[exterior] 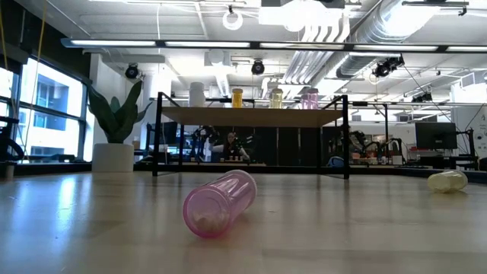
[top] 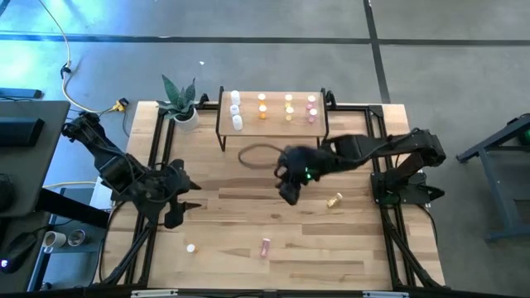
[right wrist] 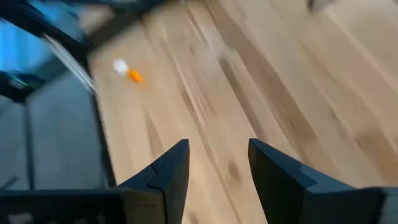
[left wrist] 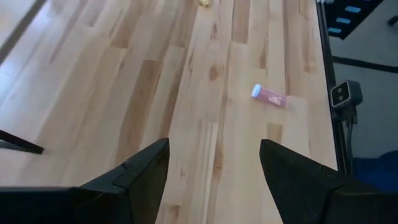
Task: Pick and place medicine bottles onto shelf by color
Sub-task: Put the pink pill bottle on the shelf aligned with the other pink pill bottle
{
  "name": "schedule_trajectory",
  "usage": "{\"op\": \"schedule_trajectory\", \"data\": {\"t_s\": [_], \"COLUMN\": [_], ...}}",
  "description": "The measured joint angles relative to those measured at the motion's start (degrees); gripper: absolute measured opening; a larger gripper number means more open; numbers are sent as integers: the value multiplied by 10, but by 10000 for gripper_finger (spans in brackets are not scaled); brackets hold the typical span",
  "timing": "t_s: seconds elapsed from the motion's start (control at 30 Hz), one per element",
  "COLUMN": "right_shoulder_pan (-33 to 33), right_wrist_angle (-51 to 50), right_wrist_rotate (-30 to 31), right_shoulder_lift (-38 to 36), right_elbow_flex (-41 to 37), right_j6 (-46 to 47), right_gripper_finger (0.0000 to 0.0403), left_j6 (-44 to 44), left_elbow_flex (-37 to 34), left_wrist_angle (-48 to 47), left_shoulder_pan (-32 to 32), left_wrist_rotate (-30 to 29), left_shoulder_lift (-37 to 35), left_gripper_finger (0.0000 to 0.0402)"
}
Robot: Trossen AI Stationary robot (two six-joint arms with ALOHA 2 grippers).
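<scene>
1. The right hand [top: 289, 192] hangs over the middle of the surface [top: 248, 223] in front of the shelf [top: 273, 131]. Its fingers are parted with nothing between them.
2. The left hand [top: 176, 207] waits near the left edge, spread wide and empty.
3. Three bottles lie loose: a pink bottle [top: 266, 247] near the front, an orange bottle [top: 191, 247] to its left, and a yellowish bottle [top: 334, 200] just right of the right hand.
4. The shelf already carries bottles in columns: white [top: 236, 110], orange [top: 262, 106], yellow [top: 289, 105] and pink [top: 311, 108].
5. The yellowish bottle looks like the closest pick for the right hand. It lies on its side, so the fingers should come down across its width, centred, and close gently so it does not roll away.
6. It should then go upright in the matching column, clear of its neighbours.
7. Neither hand shows in the low view. The right wrist view is blurred, and I cannot tell the loose bottles' exact tint.
</scene>
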Motion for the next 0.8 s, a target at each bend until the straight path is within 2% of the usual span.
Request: {"op": "schedule_trajectory", "data": {"t_s": [0.2,0.4,0.5,0.8], "right_shoulder_pan": [42,71,87,124], "right_wrist_angle": [-12,-4,-2,6], "right_wrist_rotate": [7,9,3,11], "right_shoulder_lift": [22,61,81,134], "right_elbow_flex": [0,0,0,0], "right_j6": [63,256,322,405], "right_gripper_finger": [156,156,156,156], "left_j6": [-32,-70,-74,-59], "left_elbow_flex": [0,0,0,0], "left_wrist_angle": [4,3,3,3], "left_shoulder_pan": [-12,-13,-12,-9], "left_wrist_rotate": [-5,-11,-14,-48], "left_shoulder_lift": [0,0,0,0], "left_gripper_finger": [239,239,239,239]}}
